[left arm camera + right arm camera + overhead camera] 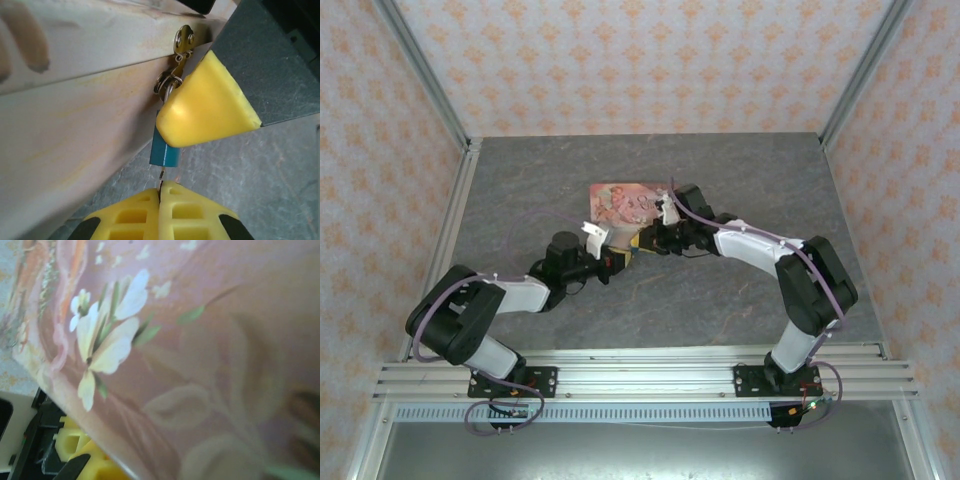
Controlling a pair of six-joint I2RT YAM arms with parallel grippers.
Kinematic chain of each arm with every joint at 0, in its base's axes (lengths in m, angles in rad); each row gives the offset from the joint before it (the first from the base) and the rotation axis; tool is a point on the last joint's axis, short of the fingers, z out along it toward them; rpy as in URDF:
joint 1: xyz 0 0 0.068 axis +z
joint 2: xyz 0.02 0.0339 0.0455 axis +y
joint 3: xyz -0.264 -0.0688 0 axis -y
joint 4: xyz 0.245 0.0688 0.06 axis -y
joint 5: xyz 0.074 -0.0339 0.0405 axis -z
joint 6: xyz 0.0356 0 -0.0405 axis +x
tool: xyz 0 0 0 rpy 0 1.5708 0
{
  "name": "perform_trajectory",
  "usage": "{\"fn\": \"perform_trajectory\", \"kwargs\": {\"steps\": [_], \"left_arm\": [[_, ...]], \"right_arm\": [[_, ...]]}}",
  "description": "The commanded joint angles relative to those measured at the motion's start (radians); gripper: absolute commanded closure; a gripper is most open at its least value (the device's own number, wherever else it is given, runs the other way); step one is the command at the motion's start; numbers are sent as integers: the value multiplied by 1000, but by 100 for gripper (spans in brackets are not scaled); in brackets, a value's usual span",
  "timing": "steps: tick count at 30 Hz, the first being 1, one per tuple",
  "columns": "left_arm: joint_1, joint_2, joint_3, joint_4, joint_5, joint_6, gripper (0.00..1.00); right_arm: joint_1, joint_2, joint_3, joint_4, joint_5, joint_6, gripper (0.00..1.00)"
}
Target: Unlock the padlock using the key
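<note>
Clamped in left gripper [160, 192]: tiny silvery metal key [161, 176], tip at base of small blue-teal padlock [162, 152]. Padlock braced by right gripper [658, 238], closure not determinable; hung on pink illustrated tin [75, 115]. Insertion judged in hand; next: full seating, then turning.

our two arms bend inward from their bases, wrists almost meeting in the middle. our left gripper [160, 196] is pinched tight on the key [161, 175]; our right gripper [645, 240] faces it.
</note>
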Motion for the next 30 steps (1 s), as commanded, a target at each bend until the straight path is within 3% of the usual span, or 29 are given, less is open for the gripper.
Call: {"fn": "perform_trajectory", "kwargs": {"steps": [1,16,24,28,30], "left_arm": [[-65,-4,28,27,-77,85,100],[-272,167,48,35,-479,231,100],[-289,209,64,23,-499,227,100],[-261,200,59,17,-409,169,78],[-234,189,35,56,-372,126,72]], "right_arm": [[26,-7,-9,109,-48,89,100],[26,75,-41,105,4,189,100],[27,91,-31,55,52,168,100],[26,92,-47,94,37,159,100],[26,91,-52,86,43,146,100]]}}
